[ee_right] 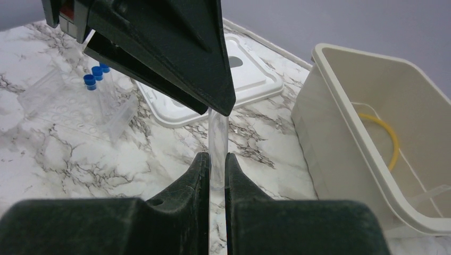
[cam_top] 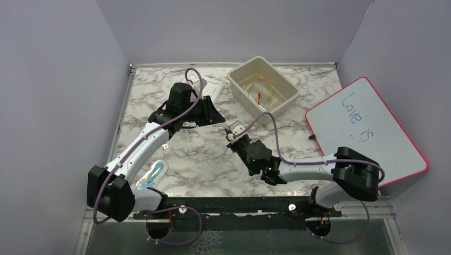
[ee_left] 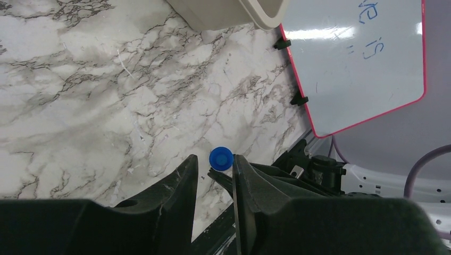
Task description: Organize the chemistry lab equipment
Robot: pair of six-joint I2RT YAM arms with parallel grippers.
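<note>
Count the items first. Two arms work over one marbled white-and-grey tabletop (cam_top: 202, 159), closed in by plain lavender walls (cam_top: 239, 32) on three sides.

One beige bin (cam_top: 282, 101) sits near the far edge, right of the middle. It holds one amber rubber tubing coil (ee_right: 380, 122) and one red-tipped dropper (cam_top: 259, 98). One white lid (cam_top: 211, 89) lies flat at the far edge, just beside the bin toward the left edge. One clear rack (ee_right: 58, 101) stands next to the lid; you can count three blue-capped tubes (ee_right: 89, 81) plainly in it. One clear plastic packet (cam_top: 151, 175) lies near the near left corner. One pink-edged whiteboard (cam_top: 367, 127) overhangs the right edge.

The right pincer (ee_right: 216, 156) is clenched on one clear tube (ee_right: 218, 130), held upright over the middle of the tabletop. The tube's blue cap (ee_left: 220, 158) sits at the tips of the left pincer (ee_left: 215, 158). Its jaws stand a little apart around the cap; you cannot tell whether they press on it.
</note>
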